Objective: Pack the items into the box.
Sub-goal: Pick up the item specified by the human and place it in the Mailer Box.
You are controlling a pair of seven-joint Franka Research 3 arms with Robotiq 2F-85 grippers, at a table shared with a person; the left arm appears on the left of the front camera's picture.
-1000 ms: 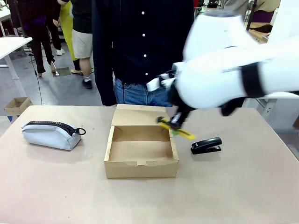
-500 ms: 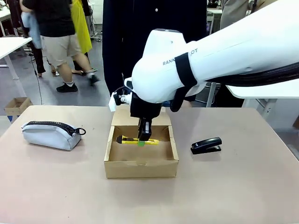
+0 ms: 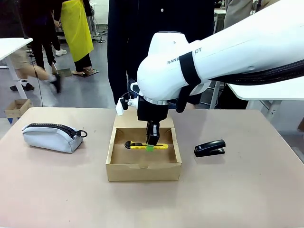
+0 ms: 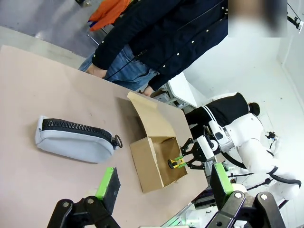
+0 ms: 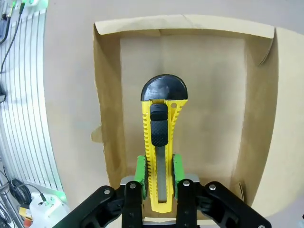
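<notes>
My right gripper (image 3: 150, 147) is clamped on the slim yellow utility knife (image 3: 135, 146), held low over the shallow brown cardboard box (image 3: 142, 172). The small black stapler (image 3: 209, 148), right of my gripper on the counter (image 3: 237, 194), is not yet packed.

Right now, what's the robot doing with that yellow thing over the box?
The robot's right gripper is shut on the yellow utility knife and holds it level, over the open cardboard box. It has not let go yet. The black stapler lies on the table to the box's right, not packed yet. The grey zip pouch sits off to the left, and a person stands at the far side.
</notes>
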